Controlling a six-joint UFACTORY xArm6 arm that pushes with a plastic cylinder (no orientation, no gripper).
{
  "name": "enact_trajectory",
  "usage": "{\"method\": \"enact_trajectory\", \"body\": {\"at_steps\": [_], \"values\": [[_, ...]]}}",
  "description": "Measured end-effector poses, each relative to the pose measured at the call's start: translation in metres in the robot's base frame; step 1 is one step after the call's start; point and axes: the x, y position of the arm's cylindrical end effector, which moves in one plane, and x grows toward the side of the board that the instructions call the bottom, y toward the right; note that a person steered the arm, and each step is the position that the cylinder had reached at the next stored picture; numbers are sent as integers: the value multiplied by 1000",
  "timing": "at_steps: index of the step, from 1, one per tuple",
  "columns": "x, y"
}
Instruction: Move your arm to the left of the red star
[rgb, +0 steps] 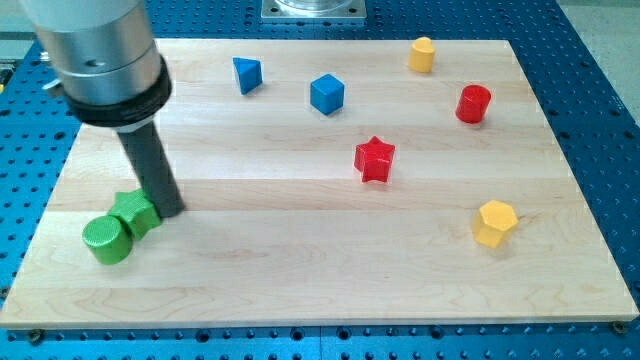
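The red star (375, 158) lies on the wooden board (300, 260) a little right of the middle. My tip (169, 211) is far to the star's left, near the board's left side. It stands right next to a green star-shaped block (134, 213), on that block's right. A green cylinder (106, 240) touches the green star on its lower left.
A blue triangular block (246, 74) and a blue cube (327, 94) lie at the view's top middle. A yellow block (422, 54) and a red cylinder (473, 103) are at the top right. A yellow hexagonal block (494, 222) lies at the lower right.
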Motion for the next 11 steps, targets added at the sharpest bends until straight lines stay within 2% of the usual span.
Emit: {"method": "enact_trajectory", "body": {"at_steps": [1,2,4,6,9,11], "values": [[32,-29],[37,-18],[0,45],[0,45],[1,105],[-3,121]]}}
